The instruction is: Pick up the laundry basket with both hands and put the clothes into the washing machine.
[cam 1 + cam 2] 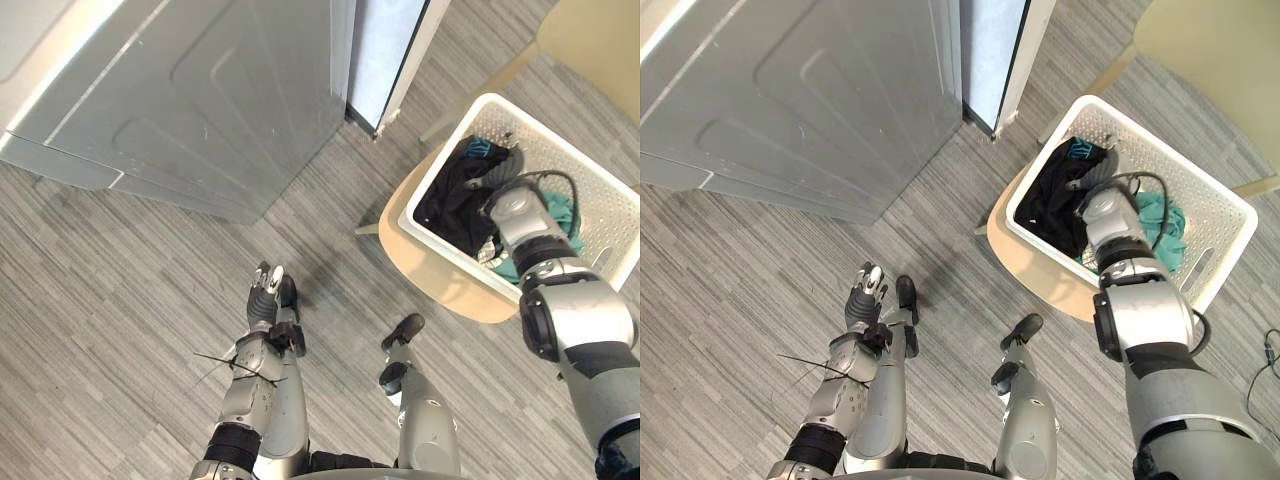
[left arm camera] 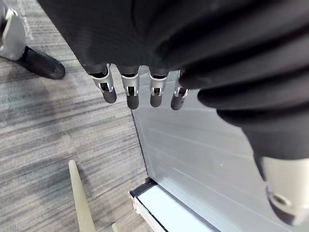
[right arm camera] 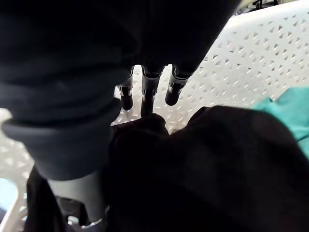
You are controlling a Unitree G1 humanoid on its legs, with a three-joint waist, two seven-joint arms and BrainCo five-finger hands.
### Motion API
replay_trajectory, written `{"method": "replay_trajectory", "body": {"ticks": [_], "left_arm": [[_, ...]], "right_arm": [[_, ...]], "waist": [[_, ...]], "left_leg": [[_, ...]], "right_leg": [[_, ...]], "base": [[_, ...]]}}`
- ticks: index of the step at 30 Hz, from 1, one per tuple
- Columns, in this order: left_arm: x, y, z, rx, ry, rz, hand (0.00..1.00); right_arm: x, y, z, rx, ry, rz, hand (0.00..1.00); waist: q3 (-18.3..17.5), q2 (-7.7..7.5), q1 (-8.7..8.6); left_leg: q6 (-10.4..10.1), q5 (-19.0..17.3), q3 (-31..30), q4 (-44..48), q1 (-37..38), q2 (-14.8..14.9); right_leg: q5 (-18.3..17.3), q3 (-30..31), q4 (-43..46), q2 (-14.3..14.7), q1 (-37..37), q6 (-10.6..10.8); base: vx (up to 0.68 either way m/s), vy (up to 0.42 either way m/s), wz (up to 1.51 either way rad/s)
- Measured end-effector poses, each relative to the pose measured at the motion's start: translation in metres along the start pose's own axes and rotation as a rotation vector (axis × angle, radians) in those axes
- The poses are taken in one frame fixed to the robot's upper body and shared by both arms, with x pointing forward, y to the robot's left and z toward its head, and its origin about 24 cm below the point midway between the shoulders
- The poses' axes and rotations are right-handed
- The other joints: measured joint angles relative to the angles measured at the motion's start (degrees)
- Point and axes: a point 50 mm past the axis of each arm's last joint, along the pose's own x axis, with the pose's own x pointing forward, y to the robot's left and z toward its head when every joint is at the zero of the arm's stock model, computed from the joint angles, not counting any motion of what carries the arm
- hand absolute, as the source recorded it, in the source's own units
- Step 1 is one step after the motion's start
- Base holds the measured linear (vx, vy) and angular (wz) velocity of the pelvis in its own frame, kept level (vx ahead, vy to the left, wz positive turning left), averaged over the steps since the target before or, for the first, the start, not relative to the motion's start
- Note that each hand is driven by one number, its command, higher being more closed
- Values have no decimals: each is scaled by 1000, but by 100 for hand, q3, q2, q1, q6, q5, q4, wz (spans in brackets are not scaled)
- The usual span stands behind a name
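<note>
Left hand, fingers straight, over grey floor beside what seems the washing machine.

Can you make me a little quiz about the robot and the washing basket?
1. What does the white laundry basket stand on?
A. the floor
B. a beige stool
C. a table
2. True or false: the right hand reaches into the basket, with its straight fingers at the black clothes.
3. Fill the gap: the left hand hangs open over the grey ____.

Key: 1 B. 2 true. 3 floor.
</note>
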Motion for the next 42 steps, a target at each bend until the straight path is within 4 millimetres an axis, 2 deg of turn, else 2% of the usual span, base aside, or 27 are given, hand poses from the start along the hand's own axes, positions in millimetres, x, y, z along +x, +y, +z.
{"method": "replay_trajectory", "body": {"ticks": [5, 8, 15, 17, 18, 19, 24, 27, 30, 32, 35, 38, 39, 42], "left_arm": [[3, -9, 4, -10, -16, -38, 0], [2, -12, 2, -1, -5, -62, 0], [-1, -32, 8, -52, -27, -164, 0], [0, -42, 13, -70, -46, -204, 0], [1, -44, 14, -78, -50, -210, 0], [2, -48, 17, -88, -57, -220, 0], [1, -58, 15, -92, -52, -265, 0], [1, -62, 15, -106, -52, -270, 0], [2, -66, 19, -112, -66, -281, 0], [1, -67, 26, -111, -95, -291, 0], [0, -68, 36, -52, -150, -291, 0], [-2, -65, 43, 40, -195, -277, 0], [-3, -61, 47, 94, -224, -271, 0], [-7, -56, 58, 174, -285, -260, 0]], "right_arm": [[0, 4, 1, -34, -4, 46, 0], [-1, 9, -4, -50, 14, 100, 0], [-4, 17, -26, -67, 96, 167, 0], [-2, 9, -30, -68, 120, 153, 0], [-1, 6, -30, -70, 122, 146, 0], [0, 3, -29, -73, 125, 140, 100], [2, -7, -30, -76, 124, 93, 100], [2, -6, -30, -35, 135, 83, 100], [-1, 0, -36, 22, 158, 88, 100], [-4, 10, -36, 79, 153, 98, 100], [-7, 17, -32, 186, 120, 59, 100], [-7, 7, -24, 276, 72, -26, 100], [-7, -1, -15, 318, 28, -77, 100], [-13, -22, 7, 423, -100, -197, 100]], "waist": [[1, -2, -83], [1, -3, -139], [2, -2, -68], [9, 10, 55], [20, 30, 61], [29, 48, 65], [49, 86, 95], [62, 117, 103], [101, 206, 128], [101, 206, 113], [99, 204, 12], [97, 200, -70], [96, 198, -154], [82, 179, -246]], "left_leg": [[0, 0, 22, -4, -31, 1], [0, 0, 18, -5, -81, 2], [2, 125, -10, -183, -259, -33], [-5, 215, -10, -322, -290, -43], [-4, 249, -14, -371, -291, -60], [-6, 309, -51, -460, -293, -86], [-9, 353, -121, -548, -294, -109], [3, 370, -133, -551, -272, -109], [8, 443, -126, -667, -60, -117], [-16, 489, -113, -780, 116, -113], [-32, 505, -41, -864, 417, -103], [-36, 508, 41, -935, 644, -102], [-45, 515, 46, -956, 760, -102], [-46, 514, 167, -1010, 1119, -101]], "right_leg": [[0, 31, -3, 5, -53, -1], [0, 29, -3, 9, -98, -1], [9, -23, -15, 10, -308, -15], [27, -24, -50, 31, -397, -38], [31, -47, -65, 33, -394, -43], [35, -89, -88, 34, -397, -48], [37, -147, -107, 42, -389, -51], [36, -153, -107, 46, -361, -52], [18, -157, -107, 49, -205, -54], [-8, -150, -104, 65, -84, -58], [-30, -87, -89, 72, 125, -50], [-45, -30, -55, 61, 261, -39], [-69, -24, -14, 49, 345, -40], [-96, 72, 45, 23, 584, -19]], "base": [[48, 14, -3], [48, 19, 0], [23, 11, 2], [42, -6, 1], [55, -4, 9], [50, 2, 15], [47, 19, 6], [45, 28, 2], [40, 26, 2], [17, 9, 0], [13, 10, -5], [21, 11, -8], [35, 9, -4], [39, 12, -12]]}}
